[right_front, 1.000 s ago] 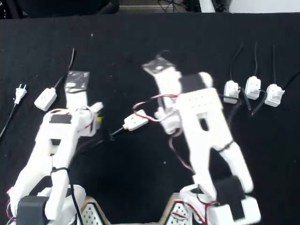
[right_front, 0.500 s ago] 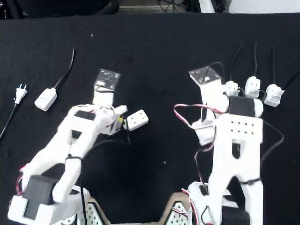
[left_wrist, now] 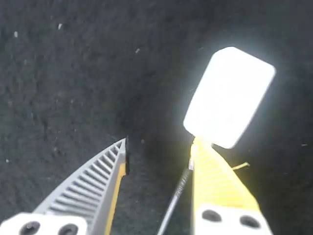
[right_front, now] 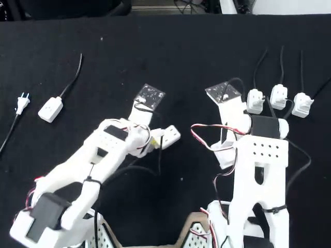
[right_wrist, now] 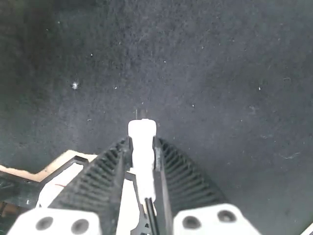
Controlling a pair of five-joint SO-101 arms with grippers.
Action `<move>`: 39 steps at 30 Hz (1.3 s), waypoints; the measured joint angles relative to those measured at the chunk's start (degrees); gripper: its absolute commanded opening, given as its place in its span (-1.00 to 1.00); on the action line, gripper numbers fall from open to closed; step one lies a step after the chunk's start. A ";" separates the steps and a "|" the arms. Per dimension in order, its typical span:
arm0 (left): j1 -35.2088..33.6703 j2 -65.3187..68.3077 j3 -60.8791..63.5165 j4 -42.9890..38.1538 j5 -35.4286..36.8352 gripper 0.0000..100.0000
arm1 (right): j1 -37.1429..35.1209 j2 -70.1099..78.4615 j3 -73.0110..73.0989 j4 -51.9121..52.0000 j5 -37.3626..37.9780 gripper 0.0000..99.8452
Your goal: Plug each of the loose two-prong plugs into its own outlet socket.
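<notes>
My right gripper [right_wrist: 142,139] is shut on a white two-prong plug [right_wrist: 142,147], its prongs pointing out past the fingertips over bare black cloth. In the high view this gripper [right_front: 223,151] hangs at centre right. My left gripper [left_wrist: 159,154] is open, and a white outlet socket [left_wrist: 229,98] lies just beyond it, touching the tip of the yellow finger [left_wrist: 208,169]. From above, that socket [right_front: 168,136] sits mid-table beside the left gripper [right_front: 155,140]. Another loose plug [right_front: 21,102] and a free socket [right_front: 50,109] lie at the far left.
Three white sockets [right_front: 279,96] with black cords stand in a row at the back right, close to the right arm's wrist. The socket's thin black cord [left_wrist: 177,198] runs between my left fingers. A cardboard base [right_front: 181,238] lies at the front edge.
The right arm swung right with the plug, away from the middle socket. The left arm came in to the right and pushed that socket rightward.
</notes>
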 measured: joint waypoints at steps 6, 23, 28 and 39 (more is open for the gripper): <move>0.00 -8.53 2.37 3.16 0.00 -0.57 | 0.00 0.00 0.00 0.00 0.00 -0.98; -27.43 -26.99 16.09 18.73 -10.64 -0.57 | -13.54 18.20 -9.85 -3.78 0.00 -0.98; -29.54 -26.99 21.71 15.56 -10.81 -0.57 | -13.98 29.89 -18.20 -3.87 0.00 -0.98; -29.80 -27.96 26.55 9.05 -9.41 -0.57 | -17.49 49.41 -38.77 3.87 -0.26 -0.98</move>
